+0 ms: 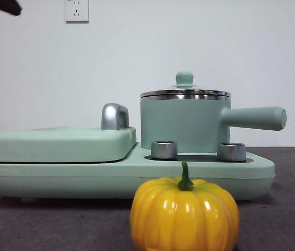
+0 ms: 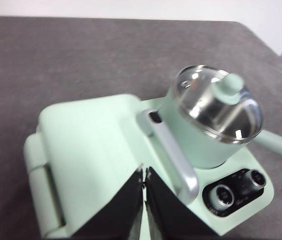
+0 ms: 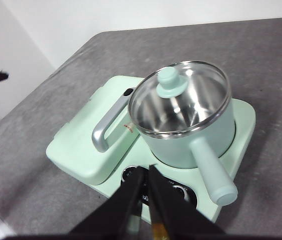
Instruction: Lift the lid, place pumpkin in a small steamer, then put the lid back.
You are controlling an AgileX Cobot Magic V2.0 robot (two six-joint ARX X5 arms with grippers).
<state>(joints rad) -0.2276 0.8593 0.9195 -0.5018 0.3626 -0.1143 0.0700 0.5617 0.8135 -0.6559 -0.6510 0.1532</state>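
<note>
The yellow-orange pumpkin (image 1: 184, 214) with a green stem sits on the table at the near front, in front of the appliance. The small steamer (image 1: 183, 125) stands on the appliance's right half, its long handle pointing right. It also shows in the left wrist view (image 2: 195, 142) and the right wrist view (image 3: 193, 142). The glass lid (image 1: 185, 93) with its mint knob rests on the steamer's rim, as both wrist views show (image 2: 215, 102) (image 3: 178, 97). My left gripper (image 2: 144, 174) is shut and empty above the flat cover. My right gripper (image 3: 144, 172) is shut and empty above the appliance's front knobs.
The wide mint-green base appliance (image 1: 84, 175) has a flat rectangular cover (image 1: 58, 142) with a silver handle (image 1: 114, 116) on its left half, and two silver knobs (image 1: 164, 149) in front of the steamer. A black arm tip (image 1: 1, 6) shows at the top left corner.
</note>
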